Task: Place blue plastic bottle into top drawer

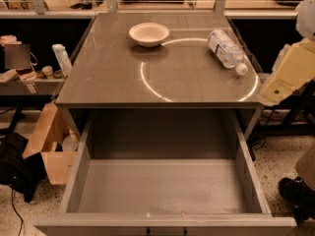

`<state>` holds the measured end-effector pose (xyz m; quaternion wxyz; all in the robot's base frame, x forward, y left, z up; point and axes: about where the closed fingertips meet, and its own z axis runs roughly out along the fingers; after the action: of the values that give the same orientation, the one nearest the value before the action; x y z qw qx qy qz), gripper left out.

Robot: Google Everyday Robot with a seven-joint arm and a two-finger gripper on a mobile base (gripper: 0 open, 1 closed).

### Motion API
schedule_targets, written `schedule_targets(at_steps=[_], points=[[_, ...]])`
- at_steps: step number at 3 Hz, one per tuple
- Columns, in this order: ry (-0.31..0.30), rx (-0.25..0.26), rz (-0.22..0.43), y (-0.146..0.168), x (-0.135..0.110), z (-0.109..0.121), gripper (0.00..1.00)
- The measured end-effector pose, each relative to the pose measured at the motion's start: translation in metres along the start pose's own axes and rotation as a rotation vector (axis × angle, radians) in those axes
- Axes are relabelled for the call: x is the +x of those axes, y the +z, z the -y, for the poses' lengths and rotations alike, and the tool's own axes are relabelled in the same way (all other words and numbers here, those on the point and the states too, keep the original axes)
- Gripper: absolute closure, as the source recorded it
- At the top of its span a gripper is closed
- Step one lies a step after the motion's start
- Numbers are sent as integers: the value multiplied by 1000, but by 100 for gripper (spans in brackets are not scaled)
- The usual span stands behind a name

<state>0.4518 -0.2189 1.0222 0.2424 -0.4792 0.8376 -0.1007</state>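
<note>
Right edge of frame slices off the cream arm [290, 73], but the gripper is in view. Bottom edge clips the top drawer [98, 222] front. The label print on the blue plastic bottle [225, 49] is too small to read.
</note>
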Motion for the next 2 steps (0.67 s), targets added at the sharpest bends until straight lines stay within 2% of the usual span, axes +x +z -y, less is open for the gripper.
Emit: schedule_targets(at_steps=[2], points=[[53,30,30,4,-13,18,0]])
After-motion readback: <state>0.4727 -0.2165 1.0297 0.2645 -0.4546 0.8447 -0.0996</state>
